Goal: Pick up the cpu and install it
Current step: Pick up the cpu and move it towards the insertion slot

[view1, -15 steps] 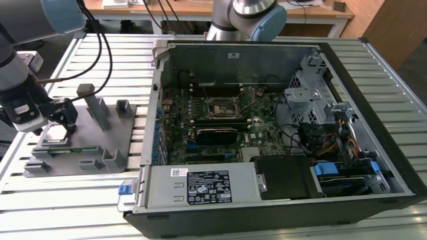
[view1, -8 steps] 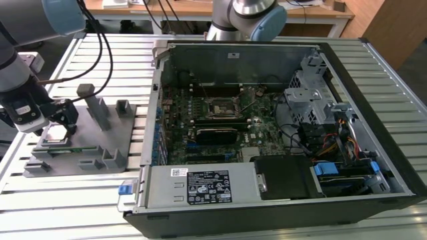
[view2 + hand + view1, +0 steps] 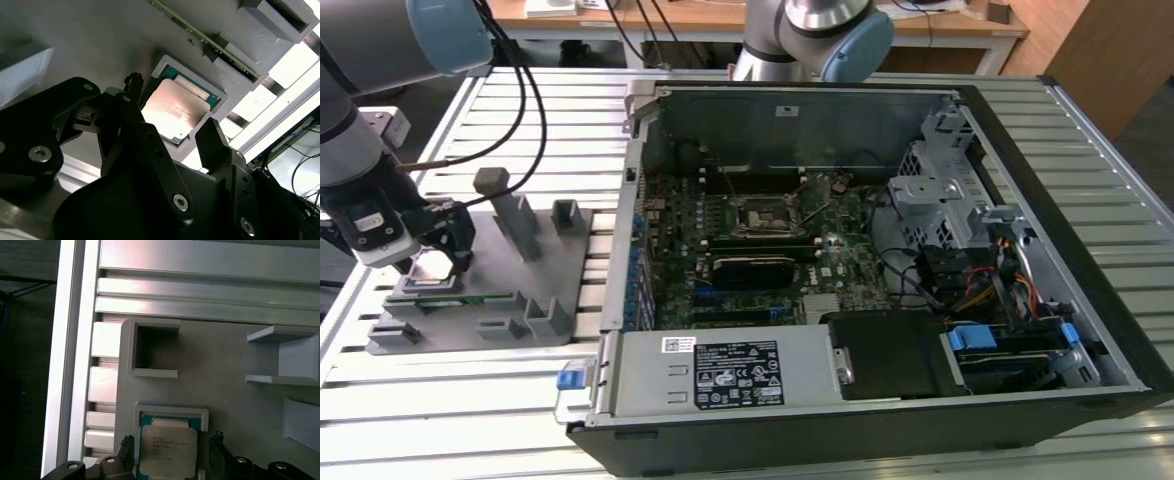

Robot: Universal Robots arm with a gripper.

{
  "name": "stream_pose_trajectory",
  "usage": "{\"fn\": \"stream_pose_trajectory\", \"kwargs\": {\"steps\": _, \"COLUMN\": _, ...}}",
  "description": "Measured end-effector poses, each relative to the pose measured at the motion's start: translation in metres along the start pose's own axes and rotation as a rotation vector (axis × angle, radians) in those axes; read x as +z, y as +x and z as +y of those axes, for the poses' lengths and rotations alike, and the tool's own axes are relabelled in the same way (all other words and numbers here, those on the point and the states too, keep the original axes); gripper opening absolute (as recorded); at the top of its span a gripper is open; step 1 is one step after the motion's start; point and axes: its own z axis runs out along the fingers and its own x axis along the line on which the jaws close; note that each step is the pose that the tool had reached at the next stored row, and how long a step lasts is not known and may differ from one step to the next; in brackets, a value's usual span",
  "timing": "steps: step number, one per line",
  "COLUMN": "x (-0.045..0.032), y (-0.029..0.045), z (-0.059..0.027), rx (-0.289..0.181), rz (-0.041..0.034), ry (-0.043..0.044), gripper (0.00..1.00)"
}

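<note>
The cpu (image 3: 436, 264), a flat square chip with a shiny metal top and a thin green edge, lies in a shallow square pocket of the grey fixture plate (image 3: 494, 300) at the exterior view's left. My gripper (image 3: 435, 250) hangs directly over it. In both wrist views the cpu (image 3: 172, 107) (image 3: 167, 450) lies flat in its pocket between my two black fingers (image 3: 212, 142) (image 3: 126, 444). The gripper (image 3: 170, 114) (image 3: 171, 442) is open, with a small gap between each finger and the chip's edges. The motherboard socket (image 3: 761, 215) sits inside the open computer case.
The open computer case (image 3: 1067, 250) fills the middle and the exterior view's right. The fixture carries upright grey posts (image 3: 507, 215) and a long thin green memory stick (image 3: 200, 35) beside the cpu pocket. Slatted aluminium table (image 3: 454, 400) lies underneath. Cables (image 3: 520, 90) hang near my arm.
</note>
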Motion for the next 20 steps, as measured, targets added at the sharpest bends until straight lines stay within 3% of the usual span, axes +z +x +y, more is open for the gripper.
{"fn": "stream_pose_trajectory", "kwargs": {"steps": 6, "x": 0.0008, "y": 0.0000, "z": 0.0005, "rx": 0.000, "rz": -0.0003, "ry": -0.0002, "gripper": 0.68}}
{"fn": "stream_pose_trajectory", "kwargs": {"steps": 7, "x": 0.0007, "y": 0.0000, "z": 0.0006, "rx": 0.000, "rz": -0.0003, "ry": -0.0001, "gripper": 0.61}}
{"fn": "stream_pose_trajectory", "kwargs": {"steps": 16, "x": 0.0007, "y": 0.0000, "z": 0.0009, "rx": 0.000, "rz": -0.0002, "ry": -0.0001, "gripper": 0.61}}
{"fn": "stream_pose_trajectory", "kwargs": {"steps": 20, "x": 0.0007, "y": -0.0001, "z": 0.0011, "rx": 0.000, "rz": -0.0003, "ry": -0.0001, "gripper": 0.68}}
